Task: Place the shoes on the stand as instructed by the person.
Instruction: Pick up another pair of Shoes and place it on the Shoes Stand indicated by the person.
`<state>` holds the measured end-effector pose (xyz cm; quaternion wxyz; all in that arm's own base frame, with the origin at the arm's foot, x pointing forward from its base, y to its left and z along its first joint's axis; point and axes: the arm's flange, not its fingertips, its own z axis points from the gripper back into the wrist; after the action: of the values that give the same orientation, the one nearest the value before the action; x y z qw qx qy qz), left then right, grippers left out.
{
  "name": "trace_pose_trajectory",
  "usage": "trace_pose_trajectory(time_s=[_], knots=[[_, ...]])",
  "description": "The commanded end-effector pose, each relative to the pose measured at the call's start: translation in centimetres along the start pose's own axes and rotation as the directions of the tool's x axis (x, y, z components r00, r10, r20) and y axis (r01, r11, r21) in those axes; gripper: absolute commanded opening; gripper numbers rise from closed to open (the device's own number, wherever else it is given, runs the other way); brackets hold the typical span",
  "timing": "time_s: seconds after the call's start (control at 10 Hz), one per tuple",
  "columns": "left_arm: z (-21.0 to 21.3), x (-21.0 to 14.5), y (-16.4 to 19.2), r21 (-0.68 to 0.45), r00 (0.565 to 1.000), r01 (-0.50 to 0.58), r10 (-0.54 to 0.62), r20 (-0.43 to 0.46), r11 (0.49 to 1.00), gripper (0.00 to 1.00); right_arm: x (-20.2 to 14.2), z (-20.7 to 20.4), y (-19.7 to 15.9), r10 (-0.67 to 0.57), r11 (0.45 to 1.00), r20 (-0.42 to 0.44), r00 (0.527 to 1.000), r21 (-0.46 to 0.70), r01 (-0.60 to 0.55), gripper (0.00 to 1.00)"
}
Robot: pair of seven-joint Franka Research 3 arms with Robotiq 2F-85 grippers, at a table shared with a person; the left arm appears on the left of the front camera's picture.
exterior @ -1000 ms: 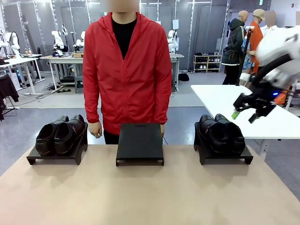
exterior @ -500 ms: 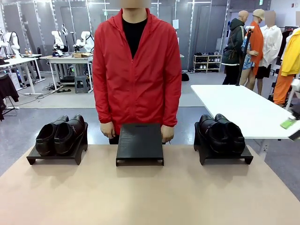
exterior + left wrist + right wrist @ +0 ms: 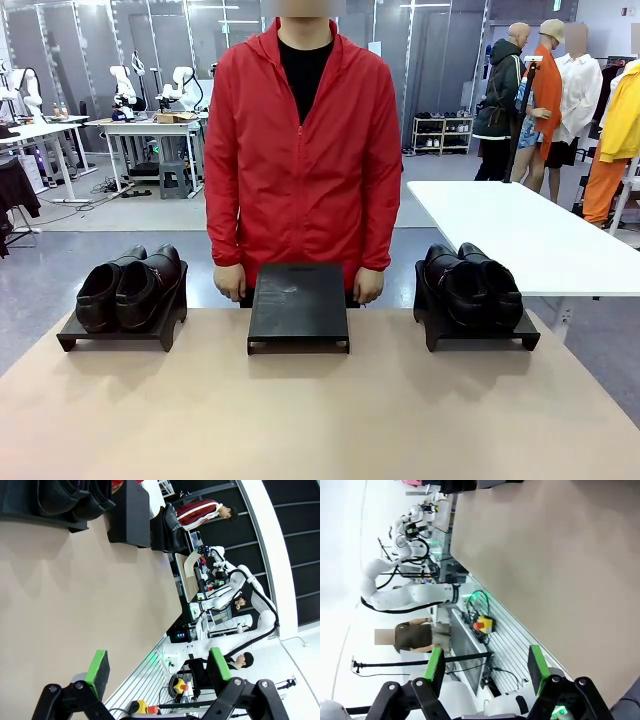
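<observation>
Front view: right arm's pulled out of frame since a second ago, person [image 3: 303, 150] now stands behind the empty middle stand [image 3: 298, 305]. Both pairs of shoes [image 3: 131, 287] sit untouched on the side stands; left tool [image 3: 155, 666] and right tool [image 3: 487, 667] are spread, holding nothing, so it's probably waiting on instructions.

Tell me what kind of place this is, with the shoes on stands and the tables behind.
Probably a robotics lab or testing hall, not a shoe shop. White robot arms stand at work tables in the background, an emergency stop button sits beside the tan table, and the person faces three black stands.
</observation>
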<state>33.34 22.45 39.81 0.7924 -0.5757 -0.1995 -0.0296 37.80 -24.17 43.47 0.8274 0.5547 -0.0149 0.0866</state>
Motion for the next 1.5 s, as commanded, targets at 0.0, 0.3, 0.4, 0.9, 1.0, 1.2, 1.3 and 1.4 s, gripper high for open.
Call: trace_pose_trajectory(time_s=[0.0, 0.3, 0.4, 0.9, 1.0, 1.2, 1.3, 1.4], knots=[[0.0, -0.4, -0.4, -0.007, 1.0, 0.013, -0.013, -0.005, 1.0, 1.0, 2.7, -0.6, -1.4, -0.096, 0.994, 0.029, 0.995, 0.057, 0.094, 0.84], [0.0, -0.4, -0.4, -0.007, 1.0, 0.013, -0.013, -0.005, 1.0, 1.0, 0.0, 0.0, 0.0, 0.0, 1.0, 0.0, 1.0, 0.0, 0.0, 0.84], [0.0, -0.4, -0.4, -0.007, 1.0, 0.013, -0.013, -0.005, 1.0, 1.0, 0.0, 0.0, 0.0, 0.0, 1.0, 0.0, 1.0, 0.0, 0.0, 0.84], [0.0, -0.4, -0.4, -0.007, 1.0, 0.013, -0.013, -0.005, 1.0, 1.0, 0.0, 0.0, 0.0, 0.0, 1.0, 0.0, 1.0, 0.0, 0.0, 0.84], [0.0, -0.4, -0.4, -0.007, 1.0, 0.013, -0.013, -0.005, 1.0, 1.0, 0.0, 0.0, 0.0, 0.0, 1.0, 0.0, 1.0, 0.0, 0.0, 0.84], [0.0, -0.4, -0.4, -0.007, 1.0, 0.013, -0.013, -0.005, 1.0, 1.0, 0.0, 0.0, 0.0, 0.0, 1.0, 0.0, 1.0, 0.0, 0.0, 0.84], [0.0, -0.4, -0.4, -0.007, 1.0, 0.013, -0.013, -0.005, 1.0, 1.0, 0.0, 0.0, 0.0, 0.0, 1.0, 0.0, 1.0, 0.0, 0.0, 0.84], [0.0, -0.4, -0.4, -0.007, 1.0, 0.013, -0.013, -0.005, 1.0, 1.0, 0.0, 0.0, 0.0, 0.0, 1.0, 0.0, 1.0, 0.0, 0.0, 0.84]])
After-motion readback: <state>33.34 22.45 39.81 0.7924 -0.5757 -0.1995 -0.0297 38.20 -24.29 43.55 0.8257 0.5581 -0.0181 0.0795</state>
